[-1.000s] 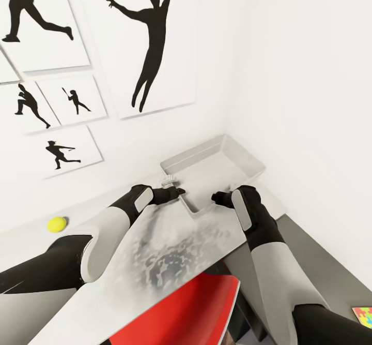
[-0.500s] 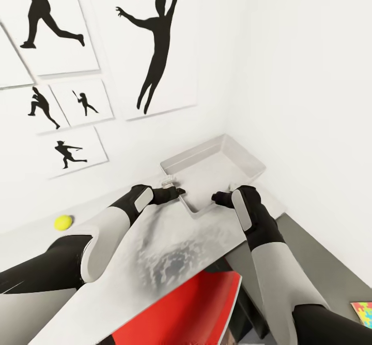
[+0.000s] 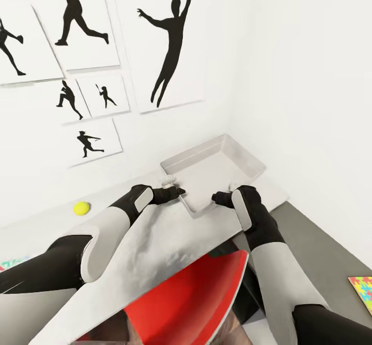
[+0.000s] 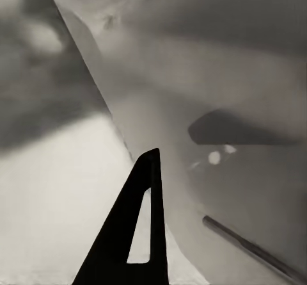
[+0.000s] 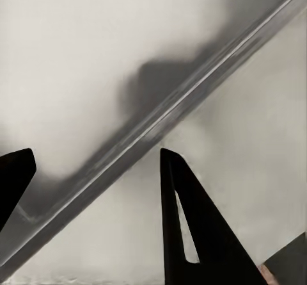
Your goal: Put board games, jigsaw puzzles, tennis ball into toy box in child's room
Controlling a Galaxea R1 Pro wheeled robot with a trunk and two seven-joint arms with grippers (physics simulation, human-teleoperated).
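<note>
The empty light grey toy box (image 3: pixel 212 171) is held up over the wall end of the table (image 3: pixel 155 241). My left gripper (image 3: pixel 181 191) is shut on its near left rim. My right gripper (image 3: pixel 214 197) is shut on the near right rim. In the right wrist view the toy box rim (image 5: pixel 192 99) runs between the two dark fingers. The left wrist view looks along one finger (image 4: pixel 137 234) beside the toy box wall (image 4: pixel 211 73). The tennis ball (image 3: pixel 81 208) lies on the table by the wall, left of my left arm. One jigsaw puzzle (image 3: pixel 361 290) lies at the far right.
White walls, with black silhouette posters (image 3: pixel 170 50) on the left one, close in behind and to the right of the box. A red curved object (image 3: pixel 196 303) sits under the table's near edge. The dark grey desk section (image 3: pixel 310 252) lies right. A colourful corner (image 3: pixel 13 262) peeks in at left.
The camera has swung: posters, ball and table slide right in the picture. The toy box keeps its place between my grippers, turning with me. More of the red object shows.
</note>
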